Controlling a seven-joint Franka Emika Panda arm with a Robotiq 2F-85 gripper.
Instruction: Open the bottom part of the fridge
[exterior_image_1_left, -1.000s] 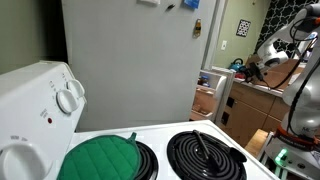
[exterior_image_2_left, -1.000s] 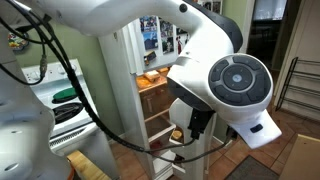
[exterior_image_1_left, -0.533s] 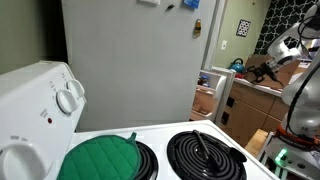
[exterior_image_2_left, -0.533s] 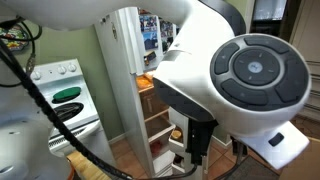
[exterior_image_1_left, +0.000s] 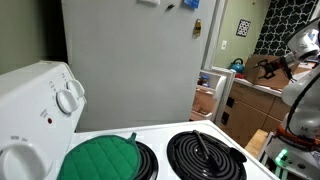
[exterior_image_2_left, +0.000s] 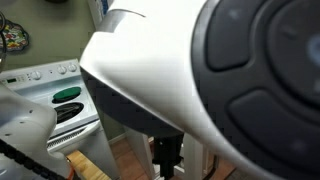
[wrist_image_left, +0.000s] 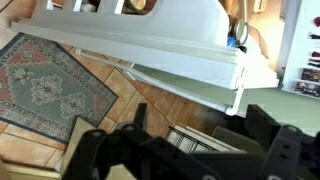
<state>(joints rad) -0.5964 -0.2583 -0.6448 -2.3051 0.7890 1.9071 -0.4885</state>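
Observation:
The fridge (exterior_image_1_left: 130, 60) is a tall pale grey-white box behind the stove, with magnets near its top. Its bottom part (exterior_image_1_left: 224, 96), a narrow white door, shows edge-on at the fridge's right and stands swung out. In the wrist view this door (wrist_image_left: 150, 45) runs as a long white panel across the top, with pale lining above it. My gripper (exterior_image_1_left: 267, 69) hangs to the right of the door, apart from it. In the wrist view the gripper (wrist_image_left: 185, 150) has its dark fingers spread and nothing between them. My arm (exterior_image_2_left: 220, 80) hides the fridge in an exterior view.
A white stove (exterior_image_1_left: 150, 140) with a green pot holder (exterior_image_1_left: 100, 158) (exterior_image_2_left: 55, 95) and coil burners fills the foreground; it also shows in the exterior view blocked by the arm. Brown wooden drawers (exterior_image_1_left: 255, 105) stand behind the door. A patterned rug (wrist_image_left: 50, 85) lies on the tiled floor.
My arm has drawn back to the right, away from the door's edge. It has also swung close in front of an exterior camera and now covers the fridge there.

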